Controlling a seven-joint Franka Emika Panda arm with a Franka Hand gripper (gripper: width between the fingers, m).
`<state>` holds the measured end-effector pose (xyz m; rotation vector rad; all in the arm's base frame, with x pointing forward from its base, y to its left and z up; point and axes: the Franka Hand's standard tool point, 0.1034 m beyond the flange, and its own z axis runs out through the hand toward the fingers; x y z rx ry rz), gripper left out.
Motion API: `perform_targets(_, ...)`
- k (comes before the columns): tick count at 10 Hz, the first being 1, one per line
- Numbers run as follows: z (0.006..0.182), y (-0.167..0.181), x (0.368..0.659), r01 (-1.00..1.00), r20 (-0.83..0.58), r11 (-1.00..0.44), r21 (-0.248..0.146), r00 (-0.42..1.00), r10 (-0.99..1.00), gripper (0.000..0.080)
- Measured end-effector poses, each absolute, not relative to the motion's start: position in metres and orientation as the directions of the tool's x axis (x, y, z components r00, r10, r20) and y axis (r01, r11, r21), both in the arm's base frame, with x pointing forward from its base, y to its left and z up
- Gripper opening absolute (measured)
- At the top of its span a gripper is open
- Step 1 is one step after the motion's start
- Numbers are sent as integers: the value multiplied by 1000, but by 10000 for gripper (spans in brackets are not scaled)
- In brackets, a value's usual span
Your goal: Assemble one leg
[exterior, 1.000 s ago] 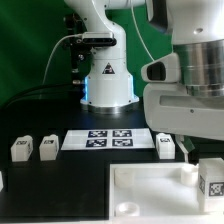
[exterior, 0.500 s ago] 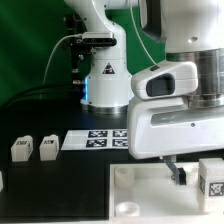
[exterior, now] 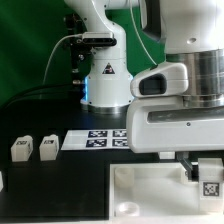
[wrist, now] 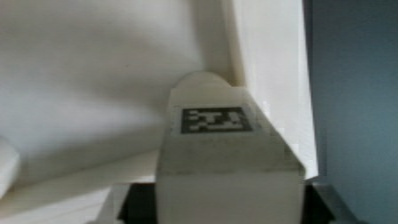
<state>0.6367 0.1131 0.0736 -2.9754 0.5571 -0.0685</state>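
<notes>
Over the plate's (exterior: pixel 140 190) far-right corner as the exterior view shows it, the pincer (exterior: pixel 203 176) grips a leg (exterior: pixel 211 187) between its fingers. The seating step looks to be in hand; the leg already stands on the plate's corner.

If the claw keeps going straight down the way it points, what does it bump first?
Probably the leg, which stands right between the claw's fingers; under it lies the white plate. Depth is hard to judge.
</notes>
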Motion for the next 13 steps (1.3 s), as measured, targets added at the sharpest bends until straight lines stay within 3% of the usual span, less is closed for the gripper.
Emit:
perform_targets(2, 78, 109, 638, -679, -60, -725, -113, 733, -677, 293)
perform_targets(3, 81, 108, 637, -849, -116, -522, -78, 528, -841, 293)
perform_targets(5, 84, 109, 638, -998, -222, -51, 45, 39, -974, 294)
perform_targets(7, 82, 111, 638, -973, -212, 207, 100, -224, -951, 294)
perform_targets(9, 80, 112, 636, -946, -193, 300, 123, -320, -928, 294)
perform_targets(10, 80, 112, 636, -947, -193, 297, 123, -317, -929, 448)
perform_targets(11, 80, 113, 636, -949, -194, 292, 122, -311, -930, 448)
perform_targets(12, 80, 113, 636, -955, -197, 271, 118, -290, -937, 575)
perform_targets(13, 79, 113, 635, -972, -203, 208, 106, -226, -953, 634)
